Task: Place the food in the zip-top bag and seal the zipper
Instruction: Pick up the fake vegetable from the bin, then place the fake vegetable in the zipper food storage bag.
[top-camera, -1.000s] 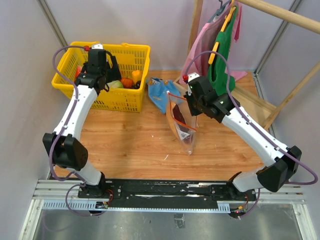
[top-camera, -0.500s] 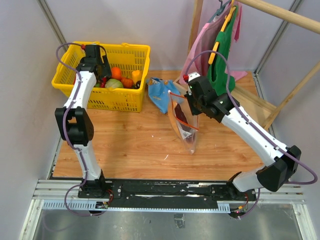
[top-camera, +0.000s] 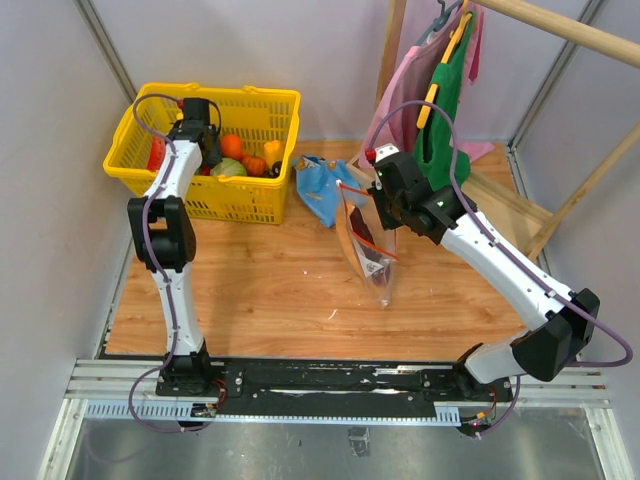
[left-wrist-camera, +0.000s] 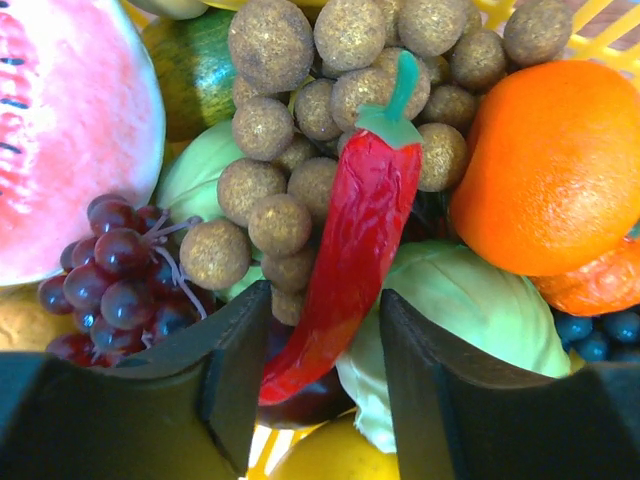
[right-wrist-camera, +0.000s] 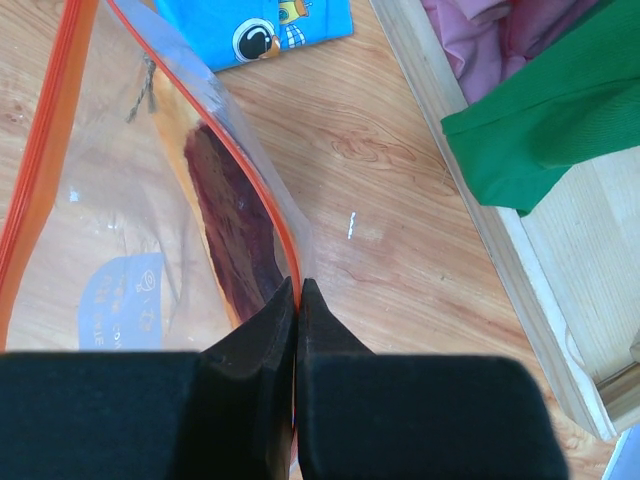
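Observation:
My right gripper is shut on the zipper edge of the clear zip-top bag and holds it upright with the mouth open. The dark red slice lies inside the bag. My left gripper is open, low inside the yellow basket. The tip of a red chili lies between its jaws, and a yellow fruit shows just below. I cannot pick out the peach or the mango.
The basket also holds an orange, a watermelon slice, grapes, brown balls and a pale green vegetable. A blue pouch lies behind the bag. A wooden rack with hanging clothes stands at the right.
The left arm has reached out, its elbow moving toward the basket, while its gripper moved down to the fruit. The right gripper and the bag have not moved.

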